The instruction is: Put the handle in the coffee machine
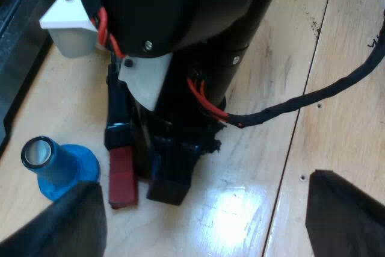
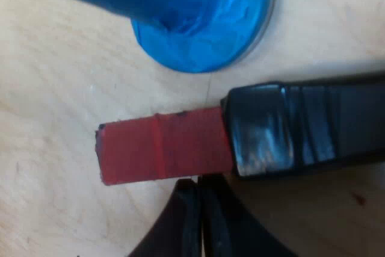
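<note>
The holder's dark handle (image 2: 307,127) lies flat on the wooden table, its red end (image 2: 162,148) pointing past the blue tamper (image 2: 198,22), which stands upright close by. My right gripper (image 2: 197,188) is shut, fingers pressed together, their tips right against the handle's side where red meets black, not around it. From the left wrist view the right arm stands low over the handle (image 1: 122,176), its gripper (image 1: 171,179) beside the red end, with the tamper (image 1: 60,167) a short way off. My left gripper (image 1: 204,224) hangs open above the table, nothing between its fingers (image 1: 66,224).
Light wooden table (image 1: 337,40) planks stretch away beyond the right arm. A dark raised edge (image 1: 15,58) borders the table near the tamper; I cannot tell what it belongs to.
</note>
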`<move>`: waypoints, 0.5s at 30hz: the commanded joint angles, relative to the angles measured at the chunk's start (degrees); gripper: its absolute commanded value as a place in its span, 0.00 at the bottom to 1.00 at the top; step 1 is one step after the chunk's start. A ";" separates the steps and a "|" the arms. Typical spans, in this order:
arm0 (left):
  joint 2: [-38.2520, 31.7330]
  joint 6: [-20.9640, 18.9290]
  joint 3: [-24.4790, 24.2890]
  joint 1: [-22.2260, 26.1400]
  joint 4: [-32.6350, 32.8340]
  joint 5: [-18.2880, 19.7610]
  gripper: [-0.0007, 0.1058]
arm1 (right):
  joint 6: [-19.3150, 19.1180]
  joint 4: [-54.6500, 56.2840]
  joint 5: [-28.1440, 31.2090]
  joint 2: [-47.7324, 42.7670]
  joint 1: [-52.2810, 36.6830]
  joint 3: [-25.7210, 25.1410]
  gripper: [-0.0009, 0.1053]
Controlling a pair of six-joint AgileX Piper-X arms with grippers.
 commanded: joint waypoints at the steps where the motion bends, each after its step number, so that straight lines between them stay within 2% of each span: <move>1: -0.18 0.10 -0.41 0.06 -0.09 -0.51 0.66 | -0.58 3.10 2.26 -1.71 0.07 -0.62 0.01; 3: -0.18 0.10 -0.41 0.06 -0.09 -0.51 0.66 | 0.74 8.66 5.06 -3.52 0.07 -1.04 0.01; 7: -0.18 0.10 -0.41 0.06 -0.09 -0.51 0.66 | 0.87 15.17 8.52 -7.03 0.07 -1.03 0.02; 11: -0.18 0.10 -0.41 0.06 -0.09 -0.51 0.66 | 0.64 18.89 9.38 -9.32 0.07 -1.03 0.14; 13: -0.18 0.10 -0.41 0.06 -0.09 -0.51 0.66 | 0.36 20.93 9.49 -11.04 0.07 -1.03 0.29; 14: -0.18 0.10 -0.41 0.06 -0.09 -0.51 0.66 | -0.31 24.02 10.21 -13.38 0.07 -1.03 0.53; 15: -0.18 0.10 -0.41 0.06 -0.09 -0.51 0.66 | -2.05 25.09 10.32 -14.57 0.07 -1.03 0.61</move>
